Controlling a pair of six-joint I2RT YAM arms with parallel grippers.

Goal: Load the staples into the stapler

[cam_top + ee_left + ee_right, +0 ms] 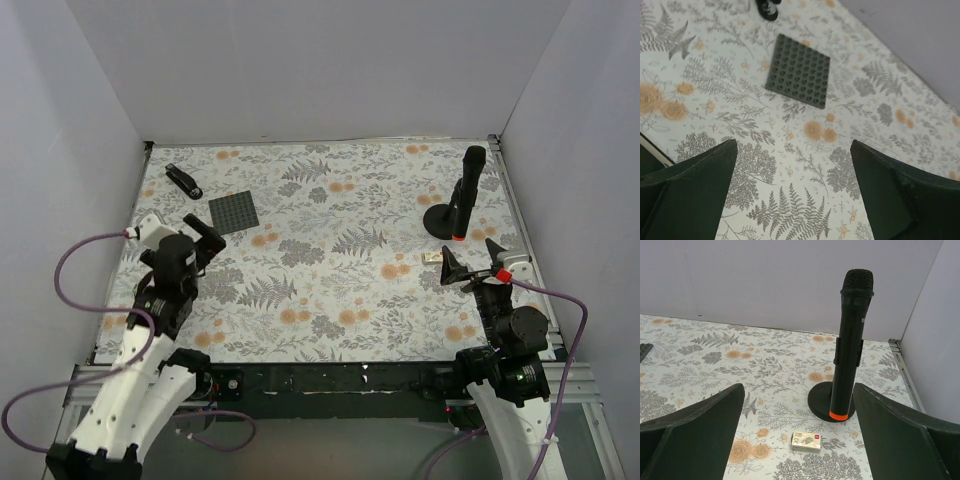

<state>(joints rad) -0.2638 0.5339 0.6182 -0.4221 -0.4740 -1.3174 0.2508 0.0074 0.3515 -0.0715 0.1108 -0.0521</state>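
The small black stapler [183,180] lies closed at the far left of the table; only its end [767,9] shows at the top edge of the left wrist view. The tiny whitish staple box [432,256] lies at the right, in front of the round base; in the right wrist view the box [806,441] sits between the fingers, a little ahead. No loose staple block shows. My left gripper [207,236] is open and empty, above the cloth near the stapler's side. My right gripper [472,263] is open and empty, just in front of the box.
A dark grey studded plate [233,212] lies next to the stapler, also in the left wrist view [799,70]. A tall black microphone on a round base [458,200] stands right behind the box [850,345]. White walls close in three sides.
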